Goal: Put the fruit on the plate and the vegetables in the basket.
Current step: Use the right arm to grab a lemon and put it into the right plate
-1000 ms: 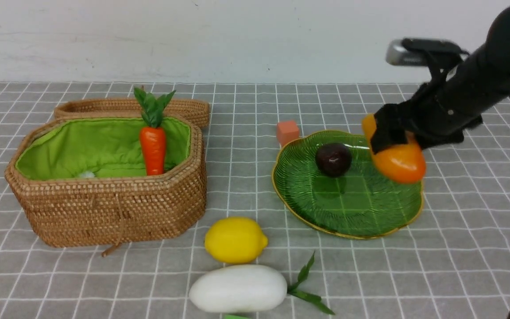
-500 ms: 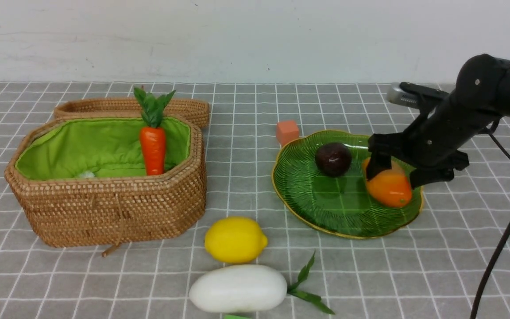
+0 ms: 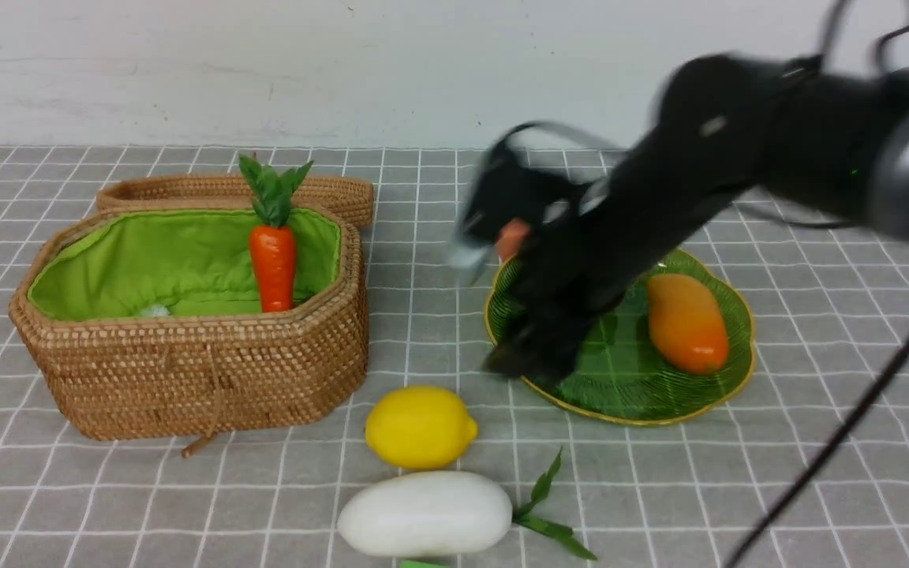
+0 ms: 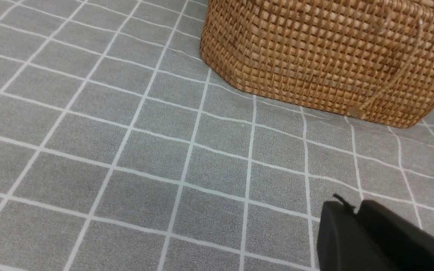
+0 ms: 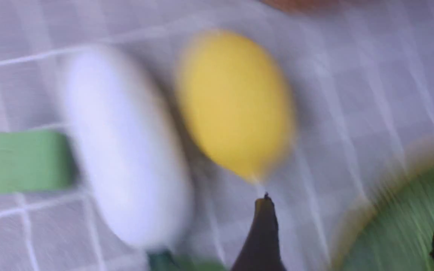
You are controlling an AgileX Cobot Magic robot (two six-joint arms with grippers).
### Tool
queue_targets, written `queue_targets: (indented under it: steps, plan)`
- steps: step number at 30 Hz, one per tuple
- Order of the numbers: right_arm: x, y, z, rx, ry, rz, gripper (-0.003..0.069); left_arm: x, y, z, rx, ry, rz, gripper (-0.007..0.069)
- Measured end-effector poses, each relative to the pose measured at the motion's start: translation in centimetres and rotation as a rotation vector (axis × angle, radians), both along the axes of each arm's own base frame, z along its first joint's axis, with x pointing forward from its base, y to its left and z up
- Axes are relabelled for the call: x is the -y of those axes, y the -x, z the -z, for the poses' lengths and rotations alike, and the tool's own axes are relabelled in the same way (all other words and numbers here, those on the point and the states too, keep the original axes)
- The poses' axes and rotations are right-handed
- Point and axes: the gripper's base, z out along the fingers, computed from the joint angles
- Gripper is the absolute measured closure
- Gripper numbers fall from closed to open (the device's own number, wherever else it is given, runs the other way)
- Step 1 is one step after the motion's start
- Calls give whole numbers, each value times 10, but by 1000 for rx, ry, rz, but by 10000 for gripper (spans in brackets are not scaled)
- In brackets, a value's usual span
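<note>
– While the right gripper [image 5: 356, 199] was clamped on the mango [image 3: 687, 322] a second ago, above the right rim of the plate [image 3: 660, 406], what does it hold at this moment?
– Nothing. Its fingers [image 5: 264, 233] stand spread wide, with only the plate's rim and bare tabletop [image 3: 817, 442] between them. The mango lies loose on the plate's right part, well apart from the gripper.
– Where is the gripper?
– It has swung across to the plate's front-left rim, blurred with motion, just behind the lemon [image 3: 420, 426]. The right arm [image 3: 699, 158] now covers the plate's left part, so the dark round fruit that sat there cannot be seen.
– Has anything else moved?
– No. The lemon and the radish [image 3: 424, 513] lie where they did, near the middle of the tabletop's front edge, the radish nearest that edge. The carrot [image 3: 272, 264] stands leaning inside the basket [image 3: 202, 379] toward the tabletop's left edge, as before.
– And the left gripper [image 4: 352, 210]?
– Pressed together, empty, low over the tabletop near the basket's outer wall.
</note>
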Motion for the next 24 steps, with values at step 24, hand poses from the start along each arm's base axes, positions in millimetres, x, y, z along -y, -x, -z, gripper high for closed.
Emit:
queue_targets:
  steps: [24]
  plan:
    - [-52, -7, 83, -13, 40, -55, 153, 0, 0, 0, 0, -1, 0, 544]
